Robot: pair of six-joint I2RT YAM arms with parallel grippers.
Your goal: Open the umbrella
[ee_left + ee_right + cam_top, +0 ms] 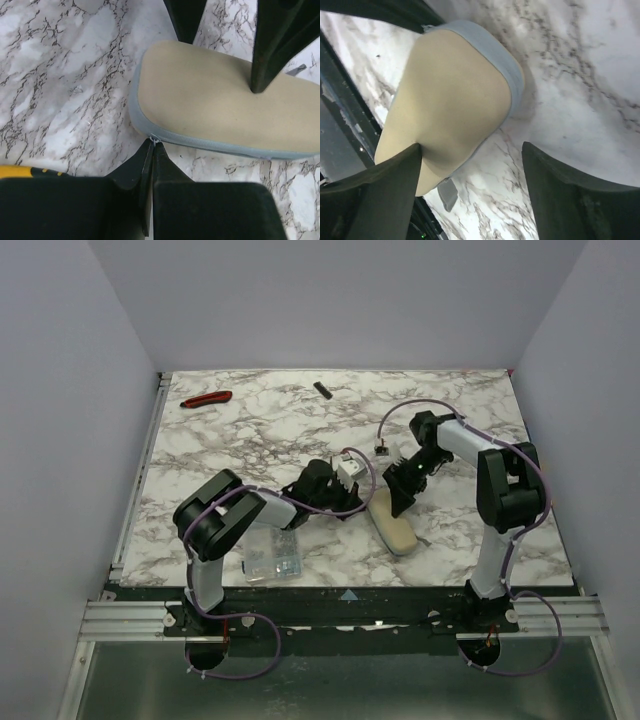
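The left arm stretches low towards the umbrella (220,100); the left gripper (151,150) is pinched tight, tips touching its grey seam. The right arm bends down over it; the right gripper (471,147) is spread wide, one finger resting on the umbrella's top.

Built alike, left arm (225,522) and right arm (505,490): glossy black joint housings, white tubular links. Strung with thin lavender cables (412,405). Tipped with matte black, wedge-shaped fingers (560,190), smooth and unmarked.
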